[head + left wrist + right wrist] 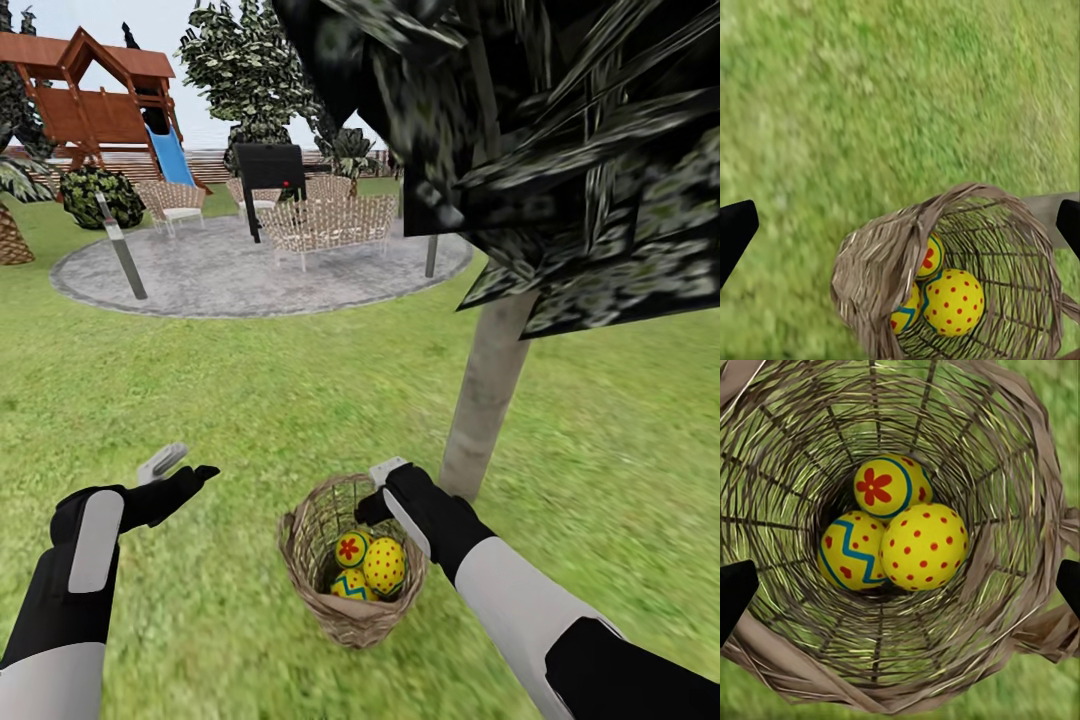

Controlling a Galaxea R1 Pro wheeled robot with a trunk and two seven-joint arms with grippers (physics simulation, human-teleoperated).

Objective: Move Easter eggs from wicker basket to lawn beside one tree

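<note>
Eggs: three yellow painted eggs [894, 531] lay in the round brown wicker basket [352, 620].
My right gripper [900, 585]: spread above them.
My left gripper [900, 225]: spread over grass [870, 90].

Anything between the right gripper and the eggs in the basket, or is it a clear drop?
Nothing in the way. In the right wrist view the right gripper looks straight into the open basket, with all three eggs uncovered at the bottom.
</note>
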